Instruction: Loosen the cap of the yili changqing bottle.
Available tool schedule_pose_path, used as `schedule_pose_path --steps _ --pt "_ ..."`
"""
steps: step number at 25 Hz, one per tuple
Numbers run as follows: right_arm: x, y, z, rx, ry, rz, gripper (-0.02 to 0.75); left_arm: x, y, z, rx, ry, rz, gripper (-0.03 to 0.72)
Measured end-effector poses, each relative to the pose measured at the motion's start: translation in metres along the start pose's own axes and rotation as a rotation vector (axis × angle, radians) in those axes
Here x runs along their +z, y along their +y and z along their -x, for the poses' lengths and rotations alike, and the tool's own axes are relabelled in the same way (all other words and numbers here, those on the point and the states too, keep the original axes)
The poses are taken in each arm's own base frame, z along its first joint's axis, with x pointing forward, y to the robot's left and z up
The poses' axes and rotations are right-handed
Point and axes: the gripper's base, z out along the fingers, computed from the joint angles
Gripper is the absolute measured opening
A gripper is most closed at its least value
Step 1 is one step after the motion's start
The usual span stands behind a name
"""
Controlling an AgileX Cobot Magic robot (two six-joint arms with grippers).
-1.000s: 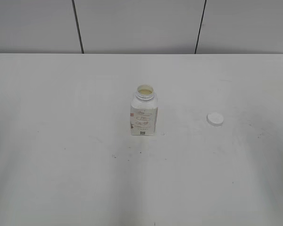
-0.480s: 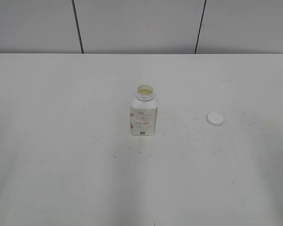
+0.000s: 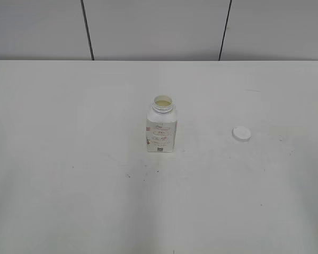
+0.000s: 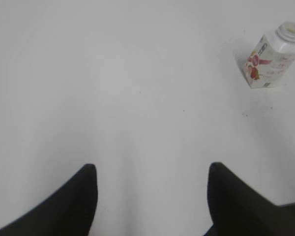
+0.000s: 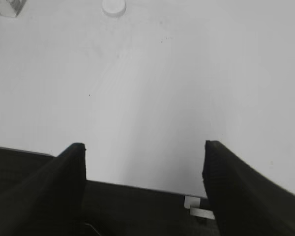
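The yili changqing bottle (image 3: 161,128) stands upright mid-table with its neck open and pale liquid showing inside. It also shows at the upper right of the left wrist view (image 4: 271,64) and as a corner at the top left of the right wrist view (image 5: 9,7). The white cap (image 3: 241,133) lies flat on the table to the bottle's right, apart from it; it also shows in the right wrist view (image 5: 113,6). My left gripper (image 4: 152,169) is open and empty, far from the bottle. My right gripper (image 5: 144,147) is open and empty over the table's near edge. Neither gripper shows in the exterior view.
The white table (image 3: 69,159) carries small dark specks in front of the bottle. A grey panelled wall (image 3: 159,26) stands behind it. The table's near edge (image 5: 137,186) with dark floor below shows in the right wrist view.
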Motion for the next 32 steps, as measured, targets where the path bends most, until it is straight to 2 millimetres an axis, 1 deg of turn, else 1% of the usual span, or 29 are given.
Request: schedule_pose_path --steps 4,13,29,32 --pt "-0.011 0.000 -0.007 0.001 -0.082 -0.005 0.582 -0.012 0.000 -0.007 0.003 -0.088 -0.001 0.439" --pt "-0.033 0.000 -0.026 0.003 -0.261 -0.027 0.582 -0.013 0.000 -0.009 0.003 -0.094 -0.001 0.439" --pt "-0.033 0.000 -0.027 0.006 -0.266 -0.035 0.582 -0.013 0.000 -0.009 0.003 -0.094 -0.001 0.439" --pt "-0.033 0.000 -0.027 0.023 -0.265 -0.059 0.582 -0.013 0.000 -0.009 0.003 -0.094 -0.001 0.439"
